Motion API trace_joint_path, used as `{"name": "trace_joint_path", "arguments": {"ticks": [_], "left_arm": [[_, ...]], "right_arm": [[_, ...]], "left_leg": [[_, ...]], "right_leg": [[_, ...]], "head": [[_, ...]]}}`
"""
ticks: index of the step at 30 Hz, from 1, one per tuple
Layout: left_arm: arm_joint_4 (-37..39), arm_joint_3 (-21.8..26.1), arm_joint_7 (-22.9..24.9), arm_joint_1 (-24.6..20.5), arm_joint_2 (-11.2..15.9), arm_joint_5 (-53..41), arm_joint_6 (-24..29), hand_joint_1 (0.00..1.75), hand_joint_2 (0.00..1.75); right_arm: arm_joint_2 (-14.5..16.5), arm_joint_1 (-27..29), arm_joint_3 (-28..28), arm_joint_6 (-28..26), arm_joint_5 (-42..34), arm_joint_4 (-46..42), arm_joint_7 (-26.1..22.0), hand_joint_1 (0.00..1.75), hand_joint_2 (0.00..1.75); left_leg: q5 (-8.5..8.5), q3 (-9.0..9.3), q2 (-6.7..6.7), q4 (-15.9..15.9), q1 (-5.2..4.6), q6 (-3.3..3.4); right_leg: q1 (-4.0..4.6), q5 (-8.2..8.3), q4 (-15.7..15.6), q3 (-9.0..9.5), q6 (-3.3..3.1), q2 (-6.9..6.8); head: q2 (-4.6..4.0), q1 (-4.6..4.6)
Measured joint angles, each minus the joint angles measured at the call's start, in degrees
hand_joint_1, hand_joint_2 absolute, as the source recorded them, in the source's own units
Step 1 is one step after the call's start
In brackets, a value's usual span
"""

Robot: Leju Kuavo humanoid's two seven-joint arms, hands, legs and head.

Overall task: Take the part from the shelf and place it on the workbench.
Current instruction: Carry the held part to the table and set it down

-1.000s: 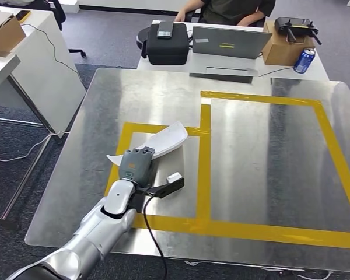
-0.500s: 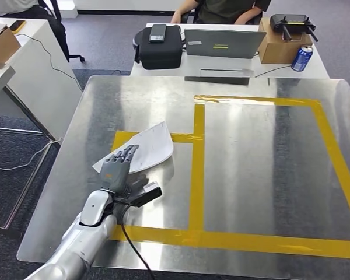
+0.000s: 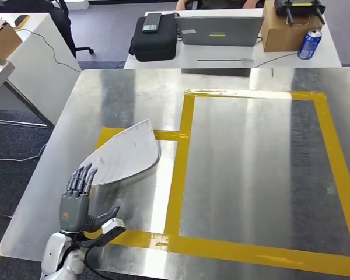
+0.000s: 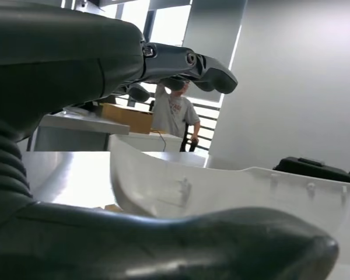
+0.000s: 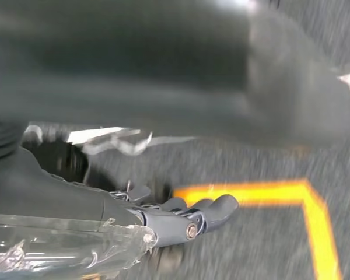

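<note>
Left hand now withdrawn; white part just beyond fingers

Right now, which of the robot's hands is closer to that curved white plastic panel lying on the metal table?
Left. The left hand hovers open just beside the curved white plastic panel, not touching it. The right hand hangs low over grey carpet and yellow floor tape.

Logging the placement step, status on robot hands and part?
Left robot hand open, off the part. Right robot hand empty, fingers apart, over floor. White part flat on workbench, straddling yellow tape. Nothing in the way.
</note>
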Motion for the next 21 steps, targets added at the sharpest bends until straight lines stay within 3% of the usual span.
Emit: {"name": "trace_joint_path", "arguments": {"ticks": [1,3,4,5,6,7,8,9,10,11,12,13,15,17,19,20,21], "left_arm": [[0.1,2.1,-2.7,0.3,-0.6,2.7,-0.1,0.00,0.00],[1.2,5.8,-6.4,0.4,-1.8,8.6,-0.4,0.00,0.00],[2.2,7.3,-7.3,0.1,-2.3,11.2,-0.7,0.00,0.00],[3.3,8.7,-7.7,-0.1,-2.6,13.2,-1.1,0.00,0.00],[4.5,10.2,-7.9,-0.1,-2.8,14.6,-1.5,0.00,0.00],[5.8,11.8,-8.1,-0.1,-2.9,15.7,-1.9,0.00,0.00],[7.2,13.4,-8.2,-0.1,-3.0,16.6,-2.1,0.00,0.00],[8.5,15.0,-8.3,-0.1,-3.1,17.3,-2.3,0.00,0.00],[9.7,16.4,-8.4,-0.1,-3.2,17.9,-2.4,0.00,0.00],[10.9,17.5,-8.4,-0.2,-3.4,18.7,-2.5,0.00,0.00],[12.1,18.4,-8.4,-0.4,-3.6,19.6,-2.6,0.00,0.00],[13.5,19.1,-8.4,-0.7,-3.9,20.8,-2.6,0.00,0.00],[16.4,20.0,-8.5,-1.4,-4.2,23.6,-2.9,0.00,0.00],[19.1,20.6,-8.5,-2.4,-4.5,26.8,-3.1,0.00,0.00],[21.3,20.7,-8.5,-3.8,-4.6,29.0,-3.1,0.00,0.00],[22.2,20.8,-8.5,-4.3,-4.6,29.5,-3.1,0.00,0.00],[22.9,20.9,-8.5,-4.8,-4.5,30.0,-3.2,0.00,0.00]], "right_arm": [[-0.1,1.0,-0.3,-0.1,-0.3,0.2,-0.2,0.00,0.00],[-0.3,3.6,-1.1,-0.2,-0.9,0.8,-0.8,0.00,0.00],[-0.4,4.5,-1.4,-0.2,-1.1,1.1,-1.1,0.00,0.00],[-0.6,4.8,-1.8,-0.1,-1.2,1.3,-1.3,0.00,0.00],[-0.7,4.5,-2.1,0.1,-1.4,1.4,-1.5,0.00,0.00],[-0.9,3.9,-2.5,0.4,-1.5,1.4,-1.6,0.00,0.00],[-1.0,3.1,-2.8,0.7,-1.5,1.3,-1.8,0.00,0.00],[-1.1,2.3,-3.1,1.1,-1.3,1.3,-2.0,0.00,0.00],[-1.3,1.6,-3.4,1.4,-0.6,1.3,-2.3,0.00,0.00],[-1.6,1.3,-3.8,1.7,0.5,1.2,-2.7,0.00,0.00],[-2.0,1.0,-4.1,2.1,1.9,1.2,-3.0,0.00,0.00],[-2.4,0.9,-4.6,2.4,3.0,1.2,-3.3,0.00,0.00],[-2.9,0.4,-5.4,2.8,3.8,1.1,-3.6,0.00,0.00],[-3.4,0.1,-6.3,2.9,3.7,1.1,-3.6,0.00,0.00],[-3.9,0.0,-6.9,2.9,3.7,1.1,-3.5,0.00,0.00],[-4.1,0.0,-7.1,2.9,3.7,1.1,-3.5,0.00,0.00],[-4.3,0.0,-7.3,2.9,3.7,1.1,-3.5,0.00,0.00]], "left_leg": [[-2.89,0.38,0.70,2.1,-0.06,-0.14],[-9.26,1.58,2.24,8.9,-0.23,0.28],[-11.09,1.91,2.59,12.1,-0.56,0.89],[-11.35,2.07,2.77,14.1,-1.13,1.93],[-10.02,2.25,2.91,14.4,-1.99,3.43],[-7.41,2.64,3.05,12.7,-3.19,5.50],[-4.34,3.15,3.02,9.9,-4.60,8.24],[-1.46,3.77,3.12,7.0,-5.66,11.07],[0.64,4.39,3.09,4.3,-6.45,12.97],[1.84,4.76,2.91,2.6,-6.84,13.98],[2.61,4.91,2.67,1.8,-6.90,13.96],[3.28,4.85,2.22,1.2,-7.00,13.40],[4.14,5.18,1.05,-1.0,-6.40,12.59],[4.13,5.16,-0.09,-3.1,-5.40,11.33],[4.41,4.15,-1.01,-3.3,-4.89,10.08],[4.74,3.75,-1.40,-3.1,-4.66,9.56],[5.05,3.35,-1.74,-2.9,-4.36,9.03]], "right_leg": [[0.30,-0.25,0.0,0.21,-0.28,-0.54],[1.61,-0.67,-1.1,3.01,-0.43,-2.24],[2.43,-0.77,-2.0,4.64,-0.43,-3.16],[3.34,-0.74,-2.8,6.03,-0.57,-3.83],[4.35,-0.62,-3.6,7.09,-0.78,-4.29],[5.47,-0.44,-4.3,7.88,-1.08,-4.60],[6.35,-0.26,-5.0,8.37,-1.51,-4.67],[7.30,-0.15,-5.2,8.59,-1.88,-4.67],[7.67,-0.04,-5.3,8.63,-2.25,-4.69],[7.64,0.11,-5.3,8.47,-2.50,-4.74],[7.55,0.31,-5.1,8.29,-2.60,-5.03],[7.16,0.61,-5.1,8.18,-2.65,-5.39],[7.13,-0.29,-4.2,7.22,-2.43,-4.65],[6.94,-3.96,0.4,4.87,-1.76,-2.83],[6.21,-7.77,7.8,2.59,-0.80,-2.14],[5.81,-8.32,10.5,2.25,-0.28,-2.11],[5.40,-7.53,11.4,2.77,0.33,-2.09]], "head": [[0.01,-0.79],[0.01,-2.09],[0.01,-2.19],[0.01,-2.21],[0.01,-2.24],[0.01,-2.32],[0.01,-2.36],[0.01,-1.66],[0.01,-0.91],[0.01,-0.23],[0.01,0.40],[0.01,0.27],[0.01,0.06],[0.01,0.02],[0.01,0.06],[0.01,0.05],[0.01,0.05]]}}
